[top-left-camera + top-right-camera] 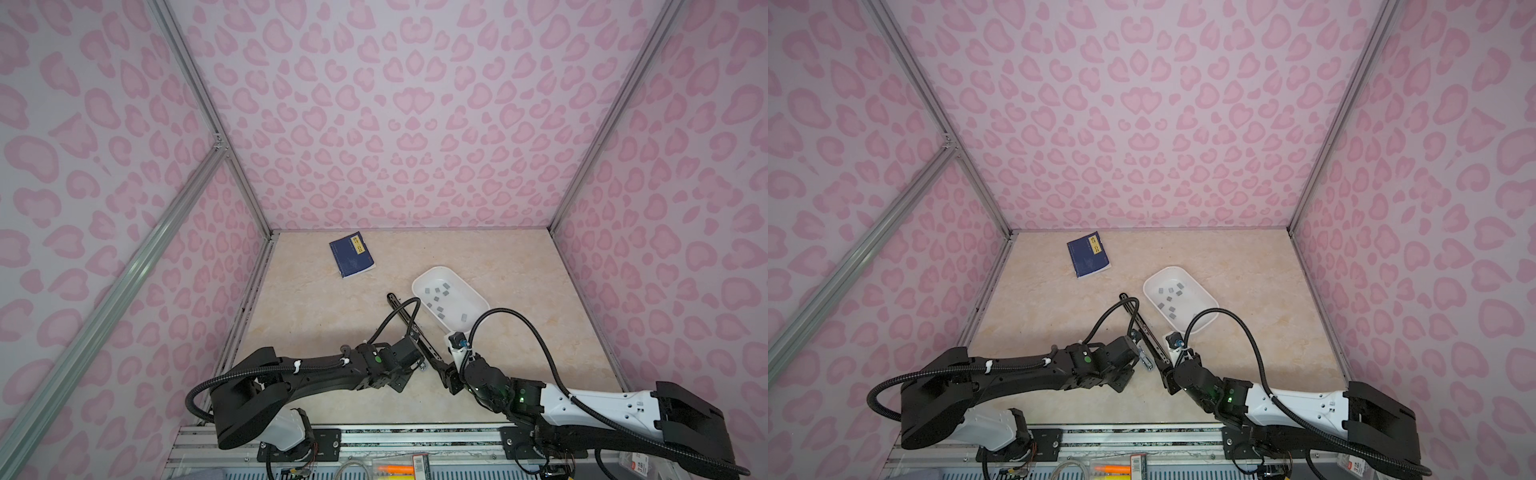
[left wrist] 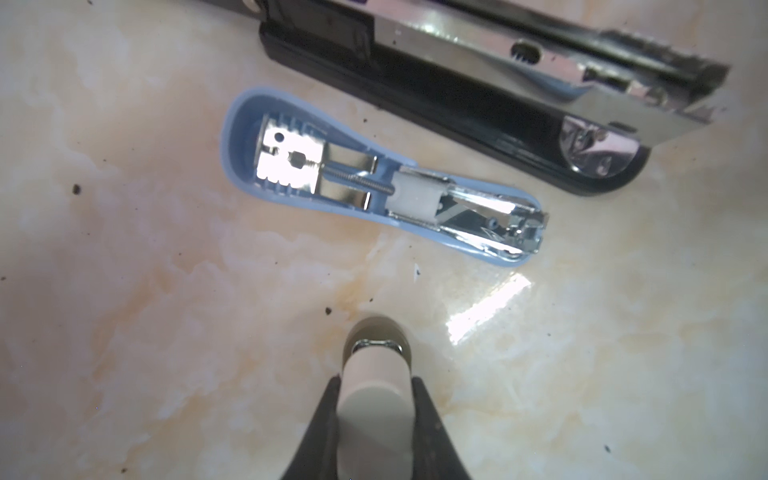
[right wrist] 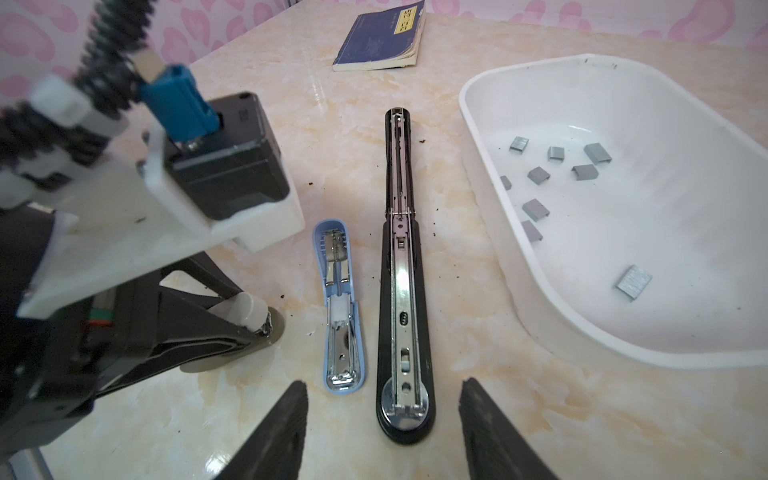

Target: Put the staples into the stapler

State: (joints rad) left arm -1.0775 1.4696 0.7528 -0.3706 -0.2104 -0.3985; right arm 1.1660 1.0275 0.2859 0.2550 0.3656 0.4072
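In both top views: on the marble bench [image 1: 332,324], a long black stapler [image 1: 429,348] hinged open and laid flat, just beside a white tray [image 1: 434,269] holding the staples [image 1: 435,297], small grey blocks scattered over its floor. Far back near the wall, a blue book [image 1: 351,253]. Left arm [image 1: 311,370] and right arm [image 1: 582,403] both reaching in toward the near end of the black stapler, with a little blue stapler [image 1: 1145,359] between them. Claw tips too hidden from up here to judge.

From the left wrist: left claw [image 2: 376,353] closed on a white cylinder with a shiny metal end [image 2: 374,343], low over bare bench. Just ahead, the blue stapler lying on its back, spring and white pusher exposed. Beyond it, roughly parallel and not touching, the black stapler.

From the right wrist: right claw [image 3: 384,382] spread wide, gripping nothing, straddling the near end of the black stapler. Blue stapler just beside that, the left claw's tips on its other side. Tray off to the black stapler's other flank, about nine grey blocks inside, one larger and apart from the rest.
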